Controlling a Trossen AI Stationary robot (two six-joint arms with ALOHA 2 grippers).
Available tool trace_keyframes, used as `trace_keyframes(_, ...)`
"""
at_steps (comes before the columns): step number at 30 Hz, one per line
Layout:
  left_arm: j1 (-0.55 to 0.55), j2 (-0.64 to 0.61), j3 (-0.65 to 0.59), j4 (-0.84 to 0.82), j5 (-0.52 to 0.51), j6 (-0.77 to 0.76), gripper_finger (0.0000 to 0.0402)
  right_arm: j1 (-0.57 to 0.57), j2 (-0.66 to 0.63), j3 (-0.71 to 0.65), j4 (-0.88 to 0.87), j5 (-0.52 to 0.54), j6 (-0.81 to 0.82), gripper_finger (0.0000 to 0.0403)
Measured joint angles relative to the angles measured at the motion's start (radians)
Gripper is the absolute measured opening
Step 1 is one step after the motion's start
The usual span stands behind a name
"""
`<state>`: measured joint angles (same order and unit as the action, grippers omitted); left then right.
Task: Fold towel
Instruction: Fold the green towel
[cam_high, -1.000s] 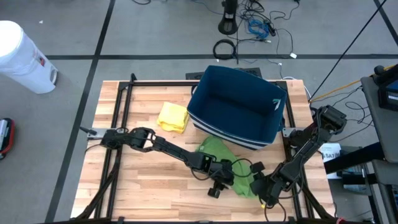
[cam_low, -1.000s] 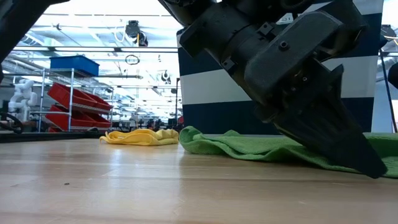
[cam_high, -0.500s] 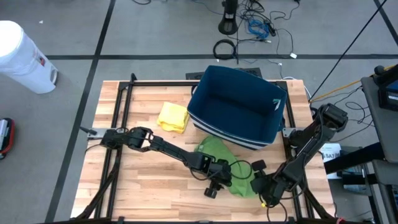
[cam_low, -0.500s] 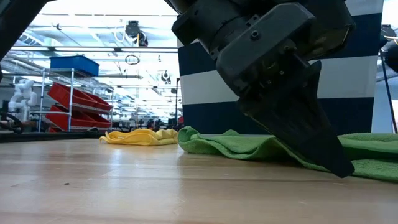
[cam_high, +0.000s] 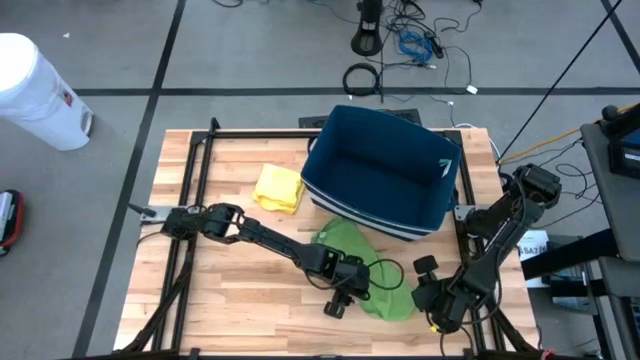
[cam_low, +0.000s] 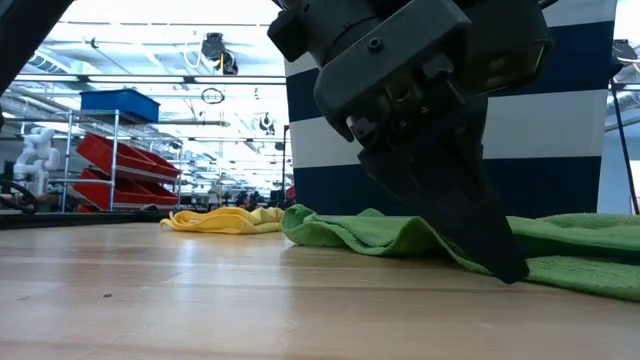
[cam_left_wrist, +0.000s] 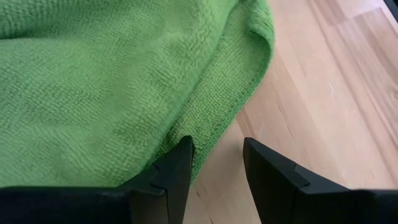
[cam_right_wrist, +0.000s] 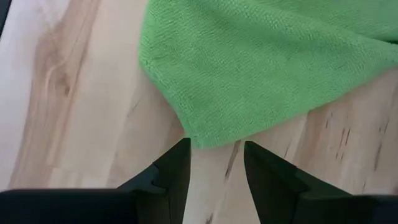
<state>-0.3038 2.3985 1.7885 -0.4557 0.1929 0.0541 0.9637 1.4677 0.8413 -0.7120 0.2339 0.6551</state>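
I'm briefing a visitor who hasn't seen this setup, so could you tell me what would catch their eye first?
A crumpled green towel lies at the table's front, just before a big navy bin. Both pincers sit low at its front edge, jaws open: the left pincer astride the hem, the right pincer at a corner. A small yellow cloth lies left of the bin.

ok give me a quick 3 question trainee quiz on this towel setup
1. True or false: the green towel lies inside the navy bin.
2. Which towel sits beside the bin, away from both arms? A) yellow towel B) green towel C) neither
3. Fill in: the left end effector and right end effector each hold their jaws ____ at an edge of the green towel.

Key:
1. False; it lies on the wooden table.
2. A
3. open
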Motion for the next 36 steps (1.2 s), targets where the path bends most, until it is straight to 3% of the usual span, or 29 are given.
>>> trace_keyframes(10,-0.001,0.0,0.0,0.0,-0.001,0.004,0.0153,0.014,0.035,-0.044,0.11,0.008,-0.004,0.0137)
trace_keyframes(17,-0.006,0.0,0.0,-0.001,-0.005,0.008,0.0153,0.011,0.074,-0.048,0.16,0.093,-0.071,0.0137)
trace_keyframes(27,-0.011,0.0,0.0,0.003,-0.021,0.012,0.0153,-0.028,0.147,-0.079,0.272,0.113,-0.074,0.0132)
trace_keyframes(30,-0.021,0.0,0.0,0.003,-0.061,0.032,0.0153,-0.048,0.17,-0.08,0.321,0.115,-0.077,0.0101)
trace_keyframes(34,-0.034,-0.009,0.0,-0.004,-0.109,0.051,0.0153,-0.054,0.181,-0.08,0.347,0.112,-0.107,0.0019)
trace_keyframes(36,-0.045,-0.016,0.0,-0.016,-0.148,0.056,0.0153,-0.055,0.181,-0.08,0.345,0.112,-0.102,0.001)
